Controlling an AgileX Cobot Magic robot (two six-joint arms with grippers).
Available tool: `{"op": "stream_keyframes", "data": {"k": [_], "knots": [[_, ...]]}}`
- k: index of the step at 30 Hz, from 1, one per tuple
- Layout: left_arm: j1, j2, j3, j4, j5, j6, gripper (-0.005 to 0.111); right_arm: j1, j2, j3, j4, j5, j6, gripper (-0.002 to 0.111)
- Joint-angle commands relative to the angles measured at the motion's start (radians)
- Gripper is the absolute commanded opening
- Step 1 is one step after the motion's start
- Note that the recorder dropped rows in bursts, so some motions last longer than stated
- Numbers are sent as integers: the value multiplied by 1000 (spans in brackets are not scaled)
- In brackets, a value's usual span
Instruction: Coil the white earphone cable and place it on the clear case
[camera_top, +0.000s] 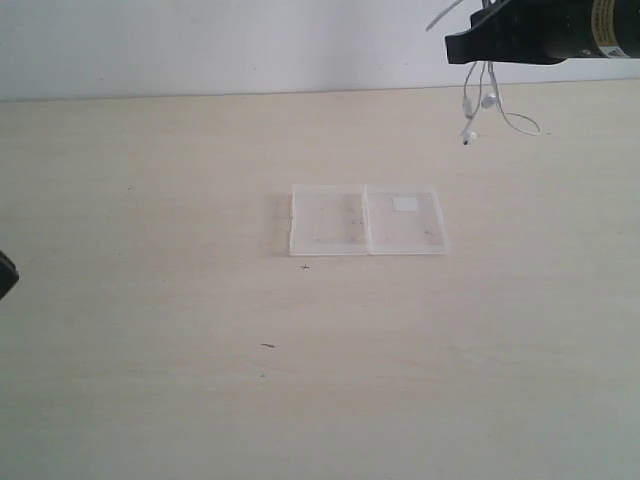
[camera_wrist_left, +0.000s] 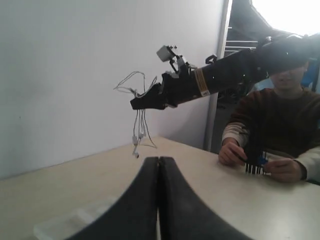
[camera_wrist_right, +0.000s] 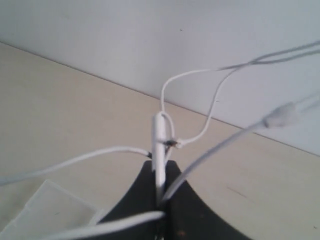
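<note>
Item 1, white earphone cable (camera_top: 470, 108): clamped in the closed right pincer (camera_top: 452, 47), raised above the table (camera_top: 150, 380) at roughly 1 o'clock from the clear case (camera_top: 330, 222). Loops and earbuds dangle free below the pincer, not touching the case.

Item 2, clear case: open flat at mid-table, two halves side by side. The half on the 3 o'clock side bears a white label (camera_top: 405, 204).

Item 3, left pincer (camera_wrist_left: 159, 161): fingers pressed together, gripping nothing, well apart from the cable.
</note>
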Motion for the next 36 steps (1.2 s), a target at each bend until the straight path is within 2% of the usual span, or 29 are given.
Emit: {"op": "stream_keyframes", "data": {"k": [1,8,12,36], "knots": [[3,-64,4,151,63,-147,0,-2,-7,7,40,-50,-20,0],[3,-82,4,339,107,-205,0,-2,-7,7,78,-50,-32,0],[3,-82,4,382,105,-203,0,-2,-7,9,78,-50,-32,0],[3,-82,4,386,105,-200,0,-2,-7,101,114,-112,-34,0]]}}
